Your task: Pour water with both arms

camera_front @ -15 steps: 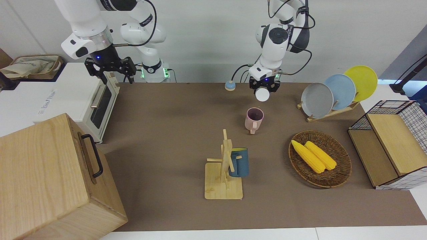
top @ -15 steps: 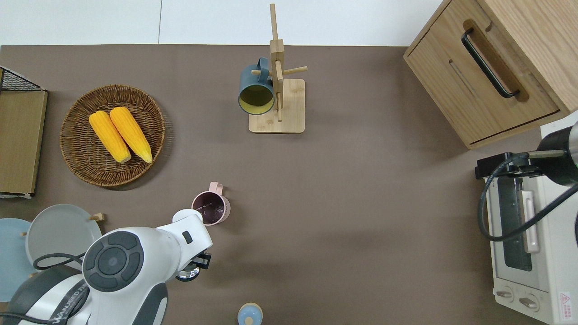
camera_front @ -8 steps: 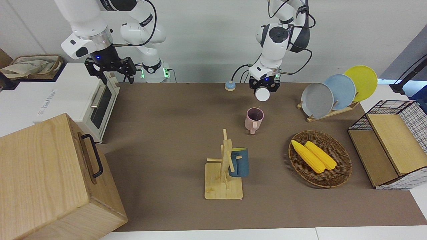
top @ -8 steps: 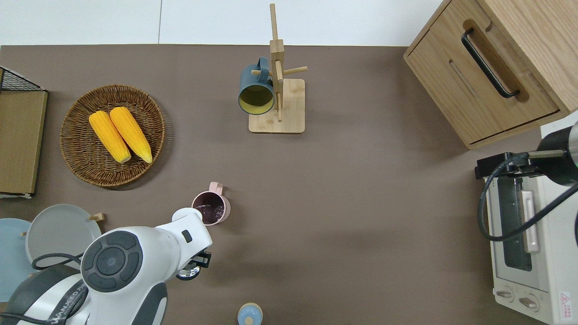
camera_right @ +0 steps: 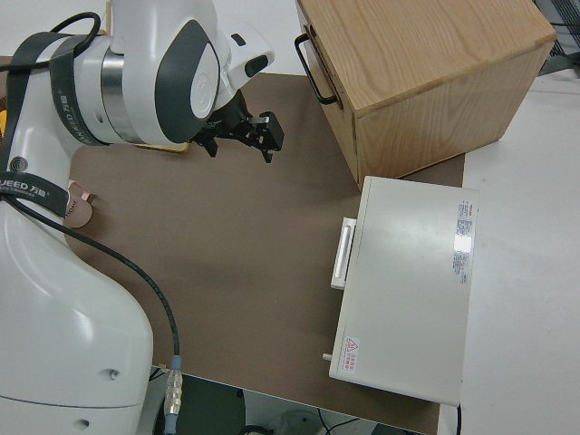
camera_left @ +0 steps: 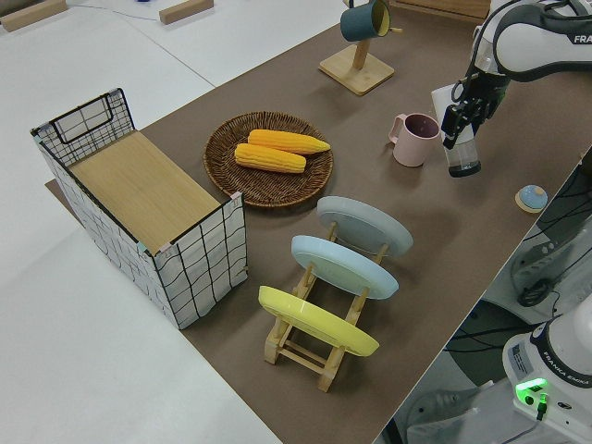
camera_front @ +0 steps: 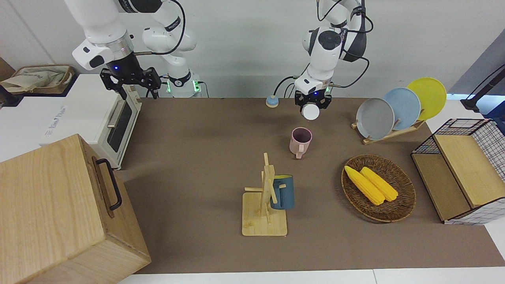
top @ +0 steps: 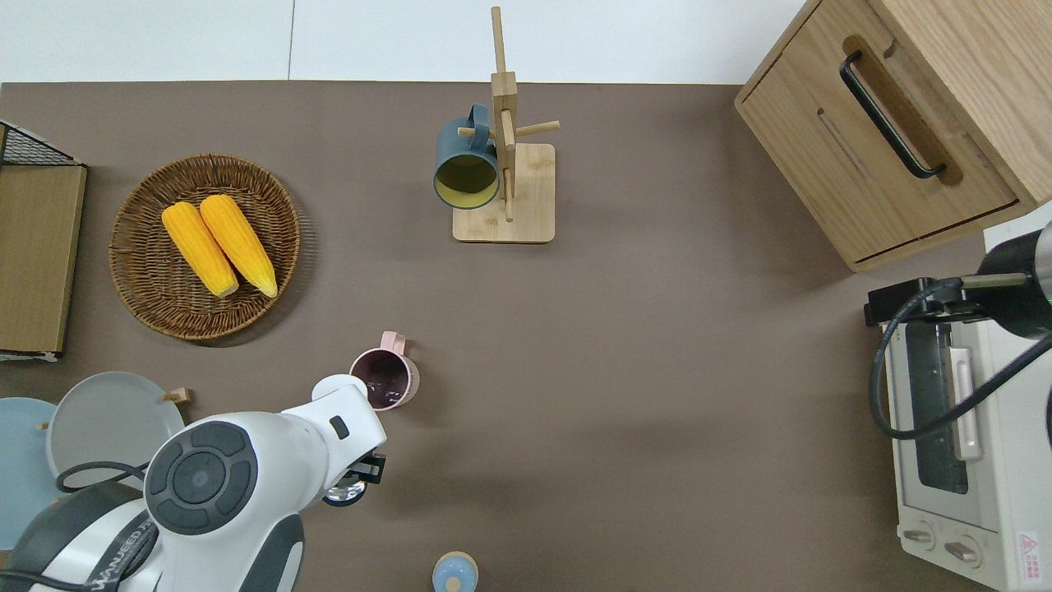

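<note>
**Clear bottle leans beside the pink cup; take care with a wet, smooth load**

Clock directions are read on the overhead view, with 12 o'clock pointing away from the robots.

The left gripper (camera_left: 467,116) is closed around the middle of a clear plastic bottle with a white end (camera_left: 462,153). The bottle is in the air and leans, with its white end higher and turned toward the pink cup with a handle (camera_front: 296,146). In the overhead view this white end sits at about 9 o'clock of the cup rim, just beside it. The right arm is parked; the right gripper (camera_front: 130,81) has its fingers spread wide and holds nothing.

I judge the bottle to be light, thin and smooth. It may bend under a hard squeeze and slip if it is wet, so a hold at the middle of the body seems sensible. The cup looks stiff and light, and a small push could move it. I cannot tell how much water is inside.

The brown tabletop (top: 657,370) is flat and matte. From the cup, a small round blue lid (top: 454,571) lies at about 5 o'clock, a wooden mug stand (top: 503,189) at 1 o'clock, and a wicker basket with two corn cobs (top: 131,271) at 10 o'clock, all well apart. There is free room around the cup.
</note>
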